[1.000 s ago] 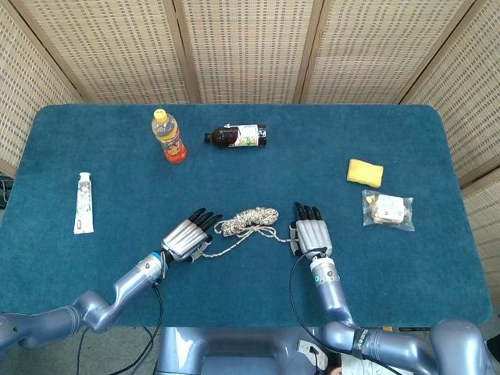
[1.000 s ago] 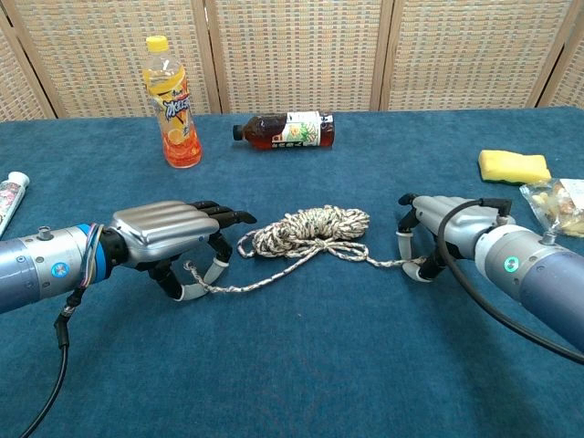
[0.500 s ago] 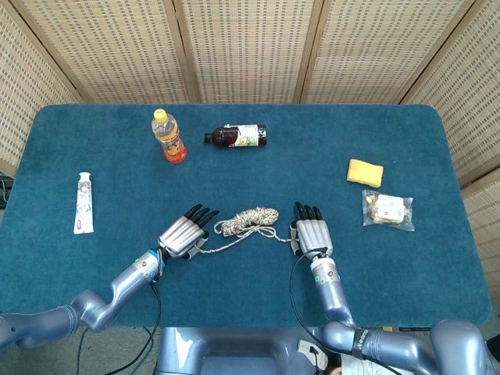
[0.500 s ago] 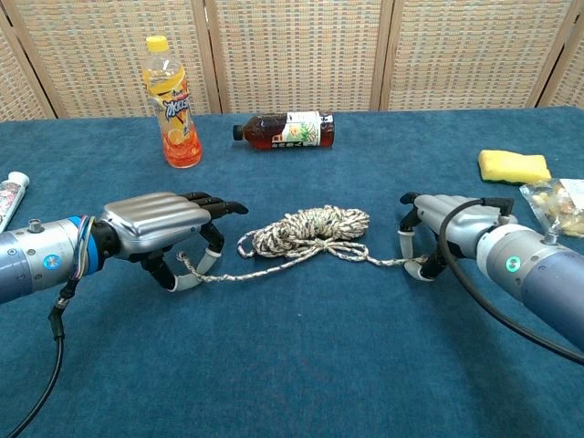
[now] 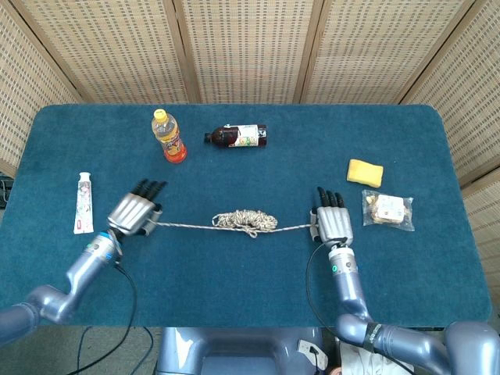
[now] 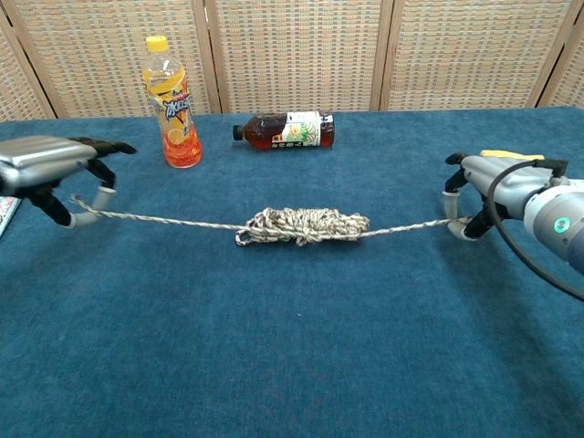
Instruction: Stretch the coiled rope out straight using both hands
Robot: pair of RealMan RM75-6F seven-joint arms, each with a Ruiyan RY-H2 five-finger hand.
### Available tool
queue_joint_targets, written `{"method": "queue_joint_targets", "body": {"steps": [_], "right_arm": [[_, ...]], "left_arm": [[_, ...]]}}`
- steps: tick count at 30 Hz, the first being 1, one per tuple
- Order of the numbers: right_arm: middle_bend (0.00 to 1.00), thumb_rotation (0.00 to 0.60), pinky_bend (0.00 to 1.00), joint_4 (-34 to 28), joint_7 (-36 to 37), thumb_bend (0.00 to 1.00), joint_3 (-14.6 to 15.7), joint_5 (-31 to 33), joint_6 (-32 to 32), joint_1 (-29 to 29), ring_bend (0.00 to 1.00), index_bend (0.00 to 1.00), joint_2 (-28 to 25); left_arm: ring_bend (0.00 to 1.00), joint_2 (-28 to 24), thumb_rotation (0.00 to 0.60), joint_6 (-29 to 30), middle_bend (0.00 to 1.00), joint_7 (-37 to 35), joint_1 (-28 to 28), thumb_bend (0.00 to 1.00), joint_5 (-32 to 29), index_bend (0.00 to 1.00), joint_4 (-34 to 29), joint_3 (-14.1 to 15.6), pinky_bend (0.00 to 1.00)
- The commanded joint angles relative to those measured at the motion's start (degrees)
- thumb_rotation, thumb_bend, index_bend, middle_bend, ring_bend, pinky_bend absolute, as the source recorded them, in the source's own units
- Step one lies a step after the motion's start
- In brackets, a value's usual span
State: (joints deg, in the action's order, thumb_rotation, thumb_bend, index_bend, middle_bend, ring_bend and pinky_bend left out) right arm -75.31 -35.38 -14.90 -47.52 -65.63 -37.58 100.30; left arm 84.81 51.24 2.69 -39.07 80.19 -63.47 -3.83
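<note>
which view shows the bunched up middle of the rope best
The chest view: the bundle is close and large, so its tangled loops and the taut strands running out to the left hand and right hand are clear. The head view shows the same bundle from above, small, as a lump midway along the line.

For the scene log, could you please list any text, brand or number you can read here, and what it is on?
No text is legible.
Orange drink bottle: label print blurred.
Dark bottle lying down: label too small.
Tube: print too small.
Snack packet: nothing readable.
</note>
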Motion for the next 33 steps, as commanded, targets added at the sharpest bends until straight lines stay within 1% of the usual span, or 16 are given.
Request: {"method": "queue_joint_targets", "body": {"steps": [1, 7, 11, 15, 25, 26, 27, 28, 29, 30, 31, 32, 33], "right_arm": [[0.00, 0.600, 0.00, 0.83, 0.08, 0.52, -0.97, 0.68, -0.05, 0.24, 0.00, 0.69, -1.33], [0.00, 0.600, 0.00, 2.29, -0.69, 0.52, -1.72, 2.31, 0.06, 0.56, 0.00, 0.69, -2.88], [0.00, 0.600, 0.00, 3.79, -1.00, 0.52, -1.90, 3.34, 0.27, 0.79, 0.00, 0.69, -3.10], [0.01, 0.600, 0.00, 5.11, -0.92, 0.52, -1.90, 4.22, 0.93, 0.95, 0.00, 0.69, -2.87], [0.01, 0.600, 0.01, 6.24, -0.20, 0.52, -1.52, 3.62, 1.23, 1.16, 0.00, 0.69, -2.30], [0.01, 0.600, 0.01, 6.22, -0.19, 0.52, -1.49, 3.59, 1.28, 1.17, 0.00, 0.67, -2.28], [0.01, 0.600, 0.01, 6.16, -0.20, 0.50, -1.45, 3.55, 1.31, 1.18, 0.00, 0.62, -2.26], [0.01, 0.600, 0.01, 6.00, -0.15, 0.42, -1.42, 3.56, 1.39, 1.22, 0.00, 0.48, -2.27], [0.01, 0.600, 0.01, 5.68, 0.15, 0.29, -1.40, 3.46, 1.57, 1.31, 0.00, 0.29, -2.36], [0.00, 0.600, 0.01, 5.15, 0.63, 0.19, -1.43, 3.47, 1.85, 1.47, 0.00, 0.17, -2.56], [0.00, 0.600, 0.01, 4.55, 0.93, 0.08, -1.50, 3.59, 2.12, 1.59, 0.00, 0.06, -2.84], [0.00, 0.600, 0.00, 3.81, 1.27, 0.02, -1.63, 3.65, 2.32, 1.70, 0.00, 0.01, -3.19], [0.00, 0.600, 0.00, 2.88, 1.78, 0.00, -1.80, 3.40, 2.31, 1.81, 0.00, 0.00, -3.65]], "left_arm": [[0.00, -2.80, 0.600, -0.38, 0.00, -3.85, 1.59, 0.60, -2.22, 0.81, 4.70, -0.64, 0.00], [0.00, -2.69, 0.600, -2.69, 0.00, -9.21, 2.11, 0.60, -3.99, 0.81, 11.27, -1.26, 0.00], [0.00, -1.96, 0.600, -3.82, 0.00, -12.10, 2.27, 0.60, -3.99, 0.81, 14.18, -1.10, 0.00], [0.00, -1.10, 0.600, -4.37, 0.00, -13.36, 2.26, 0.60, -3.34, 0.81, 16.38, -0.58, 0.00], [0.00, -0.01, 0.600, -4.02, 0.00, -13.72, 2.08, 0.60, -2.36, 0.81, 18.13, -0.37, 0.00], [0.00, 0.00, 0.600, -3.94, 0.00, -13.62, 2.08, 0.60, -2.29, 0.80, 18.07, -0.36, 0.00], [0.00, -0.02, 0.600, -3.86, 0.00, -13.56, 2.09, 0.55, -2.22, 0.75, 17.97, -0.35, 0.00], [0.00, -0.05, 0.600, -3.78, 0.00, -13.49, 2.09, 0.47, -2.13, 0.65, 17.86, -0.33, 0.00], [0.00, -0.10, 0.600, -3.63, 0.00, -13.41, 2.13, 0.32, -1.99, 0.42, 17.71, -0.27, 0.00], [0.00, -0.22, 0.600, -3.45, 0.00, -13.58, 2.24, 0.15, -1.94, 0.20, 17.36, -0.28, 0.00], [0.00, -0.36, 0.600, -3.29, 0.00, -13.92, 2.36, 0.04, -1.95, 0.04, 16.95, -0.34, 0.00], [0.00, -0.61, 0.600, -3.04, 0.00, -14.51, 2.51, 0.01, -1.95, 0.00, 16.38, -0.44, 0.00], [0.00, -1.00, 0.600, -2.65, 0.00, -15.23, 2.68, 0.00, -1.99, 0.00, 15.71, -0.64, 0.00]]}}
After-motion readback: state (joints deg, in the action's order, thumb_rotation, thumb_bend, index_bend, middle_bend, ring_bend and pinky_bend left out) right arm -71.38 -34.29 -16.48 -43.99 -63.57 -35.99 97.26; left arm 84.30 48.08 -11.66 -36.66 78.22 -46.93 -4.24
